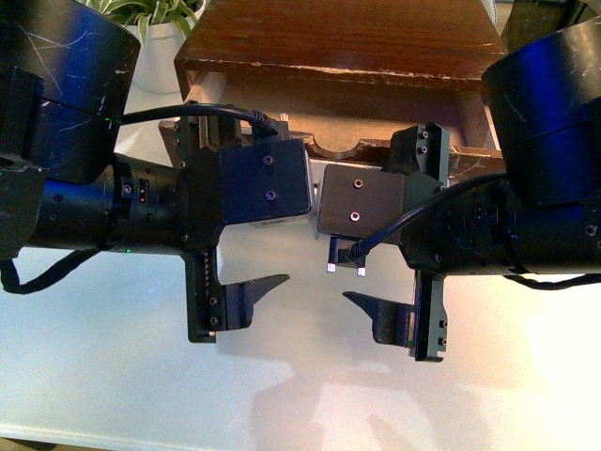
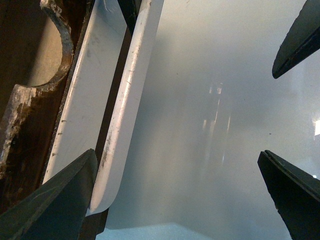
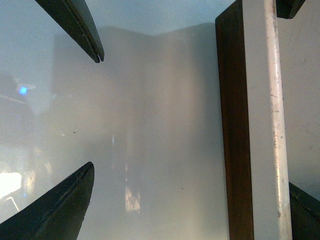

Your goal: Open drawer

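Note:
The dark brown drawer stands partly pulled out of its cabinet, showing a pale interior and a half-round notch in its top edge. My arms hide its handle in the front view. My left gripper and right gripper are both open in front of it, jaws one above the other. In the left wrist view the white bar handle runs just inside one finger of the open left gripper, beside the notched front. In the right wrist view the handle lies near one finger of the open right gripper.
The wooden cabinet top overhangs the drawer. A plant in a white pot stands at the back left. The glossy white table stretches toward me below the grippers.

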